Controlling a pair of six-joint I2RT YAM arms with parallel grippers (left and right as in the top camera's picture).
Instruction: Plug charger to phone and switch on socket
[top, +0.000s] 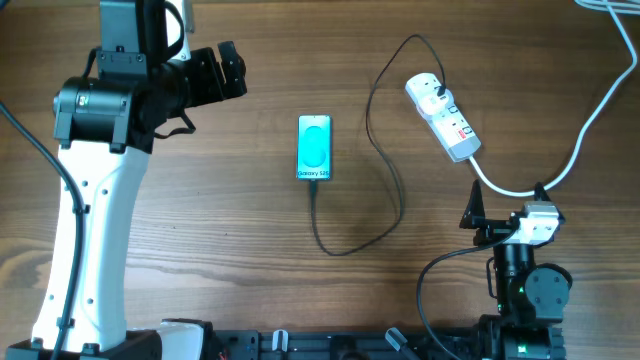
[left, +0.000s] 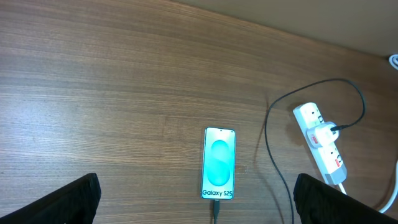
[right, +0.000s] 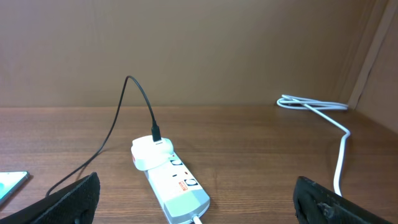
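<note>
The phone (top: 314, 148) lies flat mid-table with its cyan screen lit and a white text band at its near end; it also shows in the left wrist view (left: 219, 163). The thin black charger cable (top: 385, 160) runs from the phone's near end in a loop to a white plug block on the socket (top: 443, 117). The socket also shows in the left wrist view (left: 320, 149) and the right wrist view (right: 174, 183). My left gripper (left: 196, 202) is open and empty, high above the table left of the phone. My right gripper (right: 196, 199) is open and empty, near the socket's cord end.
The socket's thick white cord (top: 590, 120) curves off to the far right table edge and lies coiled at the back in the right wrist view (right: 311, 104). A wall stands behind the table.
</note>
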